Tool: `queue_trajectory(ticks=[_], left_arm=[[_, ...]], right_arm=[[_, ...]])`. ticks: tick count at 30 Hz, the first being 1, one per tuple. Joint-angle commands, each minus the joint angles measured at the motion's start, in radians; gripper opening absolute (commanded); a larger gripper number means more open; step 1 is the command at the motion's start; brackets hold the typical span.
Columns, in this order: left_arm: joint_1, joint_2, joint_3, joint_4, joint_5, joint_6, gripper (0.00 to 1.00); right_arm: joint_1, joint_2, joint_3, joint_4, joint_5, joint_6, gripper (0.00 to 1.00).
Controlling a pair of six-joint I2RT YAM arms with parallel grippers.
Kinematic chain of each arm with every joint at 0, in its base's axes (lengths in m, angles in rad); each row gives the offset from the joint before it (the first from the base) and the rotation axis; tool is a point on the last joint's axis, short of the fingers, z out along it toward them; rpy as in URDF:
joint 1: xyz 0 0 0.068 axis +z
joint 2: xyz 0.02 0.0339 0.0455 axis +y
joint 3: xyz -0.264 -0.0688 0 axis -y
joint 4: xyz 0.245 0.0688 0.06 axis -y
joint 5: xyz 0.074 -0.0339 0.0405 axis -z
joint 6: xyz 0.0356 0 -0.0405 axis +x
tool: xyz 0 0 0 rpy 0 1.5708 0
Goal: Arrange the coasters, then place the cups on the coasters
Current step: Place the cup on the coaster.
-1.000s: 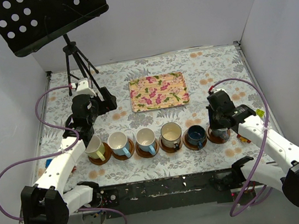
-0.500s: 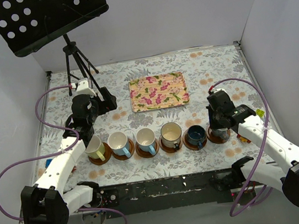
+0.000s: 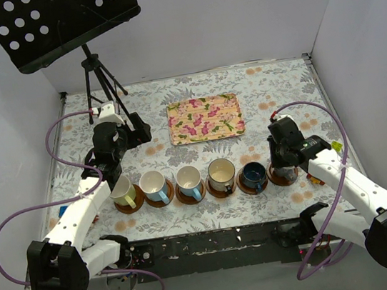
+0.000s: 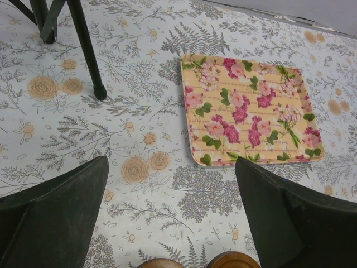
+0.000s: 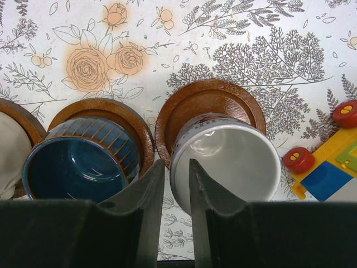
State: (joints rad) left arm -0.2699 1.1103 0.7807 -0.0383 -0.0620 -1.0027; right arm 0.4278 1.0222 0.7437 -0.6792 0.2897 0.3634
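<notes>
The small grey-blue mug (image 5: pixel 228 162) stands upright on the rightmost coaster (image 5: pixel 209 103), at the right end of a row of six coasters along the near part of the table (image 3: pixel 279 89). Beside it the dark blue mug (image 5: pixel 78 162) sits on its own coaster. Further left, the cream mug (image 3: pixel 221 174), two light blue mugs (image 3: pixel 188 177) and the yellow-green mug (image 3: pixel 122 191) each occupy a coaster. On this evidence the arranging is complete and all six cups are placed; only release and withdrawal appear outstanding. The right gripper (image 5: pixel 177 163) straddles the grey-blue mug's wall, fingers slightly apart, one inside the rim and one outside. Whether they pinch the wall or merely flank it cannot be told. The left gripper (image 4: pixel 170 218) is spread wide and empty, above the left end of the row, facing the floral tray (image 4: pixel 248 111). Not verifiable: the right arm hides the grey-blue mug in the overhead view, and its handle is unseen. The yellow-green mug looks tilted and is partly masked by the left arm, so its seating is uncertain. A yellow toy (image 5: pixel 326 167) is cut off at the frame edge.
</notes>
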Motion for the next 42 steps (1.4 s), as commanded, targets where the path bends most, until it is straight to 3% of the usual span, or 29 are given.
queue_trajectory(ticks=[1, 5, 26, 34, 42], left_arm=[[0.003, -0.014, 0.032, -0.005, 0.005, 0.001, 0.98], [0.006, -0.017, 0.031, -0.003, 0.002, 0.003, 0.98], [0.003, -0.033, 0.025, -0.005, -0.053, -0.037, 0.98], [0.005, -0.066, 0.026, -0.032, -0.180, -0.074, 0.98], [0.005, -0.115, 0.031, -0.052, -0.337, -0.067, 0.98]], right_arm=[[0.002, -0.013, 0.031, 0.006, 0.022, -0.003, 0.34], [0.002, -0.022, 0.031, 0.004, 0.016, -0.006, 0.44], [0.002, -0.099, 0.161, -0.045, 0.011, -0.040, 0.47], [0.000, -0.091, 0.164, 0.105, -0.113, -0.061, 0.48], [0.000, -0.094, 0.192, 0.259, -0.067, -0.099, 0.48]])
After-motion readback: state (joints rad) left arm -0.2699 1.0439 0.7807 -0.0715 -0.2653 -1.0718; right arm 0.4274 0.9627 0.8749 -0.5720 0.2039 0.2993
